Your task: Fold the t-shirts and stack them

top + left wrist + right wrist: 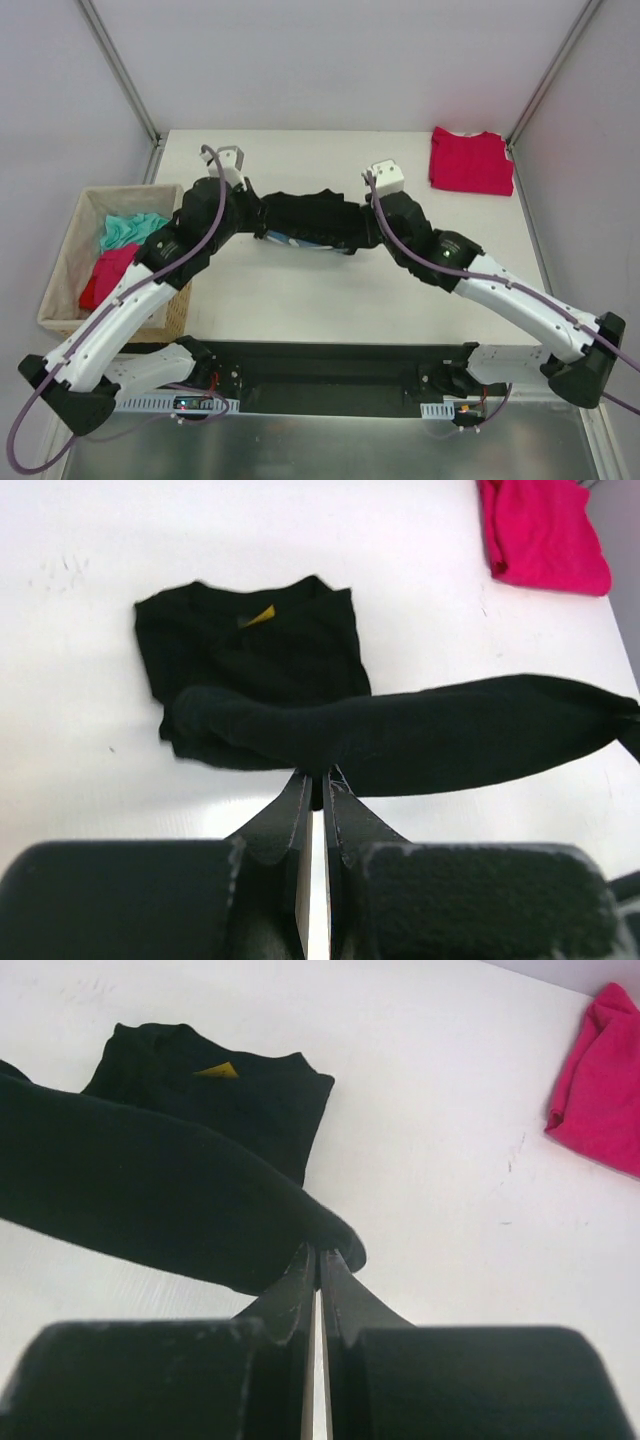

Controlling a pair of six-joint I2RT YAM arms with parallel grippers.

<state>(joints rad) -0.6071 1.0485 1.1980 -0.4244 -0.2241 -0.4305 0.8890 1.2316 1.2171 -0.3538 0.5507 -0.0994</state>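
Observation:
The black t-shirt hangs stretched between my two grippers above the middle of the table. Its collar end with a yellow label lies flat on the table, and also shows in the right wrist view. My left gripper is shut on the shirt's left end. My right gripper is shut on its right end. The crimson-red t-shirt lies folded at the table's far right corner, apart from both grippers; it also shows in the left wrist view and the right wrist view.
A woven tan basket stands off the table's left edge, holding teal and red cloth. White walls with metal corner posts close the back. A black mount bar runs along the near edge between the arm bases.

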